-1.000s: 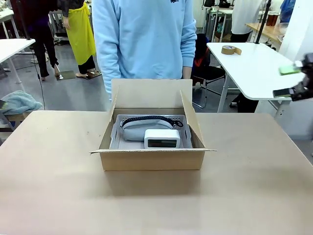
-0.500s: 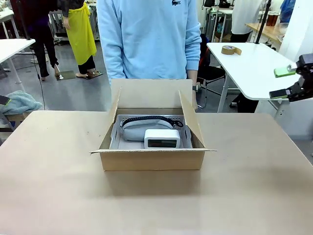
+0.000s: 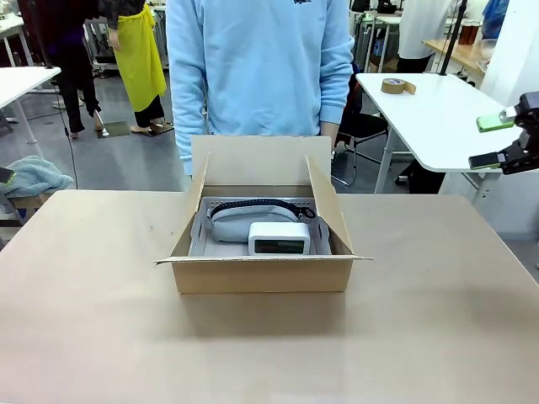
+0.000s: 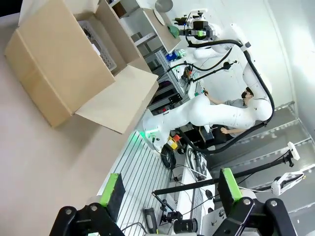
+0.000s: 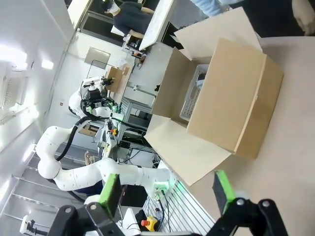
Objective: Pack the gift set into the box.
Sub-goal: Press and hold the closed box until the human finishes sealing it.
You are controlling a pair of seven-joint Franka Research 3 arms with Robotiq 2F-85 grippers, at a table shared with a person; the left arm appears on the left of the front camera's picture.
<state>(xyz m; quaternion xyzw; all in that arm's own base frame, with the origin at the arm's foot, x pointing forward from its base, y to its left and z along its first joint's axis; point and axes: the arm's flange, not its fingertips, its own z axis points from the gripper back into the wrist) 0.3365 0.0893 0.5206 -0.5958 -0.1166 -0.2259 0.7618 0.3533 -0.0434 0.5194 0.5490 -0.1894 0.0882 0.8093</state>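
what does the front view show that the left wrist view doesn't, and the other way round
Front: the person standing behind the box, and the gift set with its items laid out inside it. Left wrist: the left gripper, jaws open, clear of the box. Both: the box with flaps open on the table, part of the gift set, and the right gripper, jaws open, raised off to the side.
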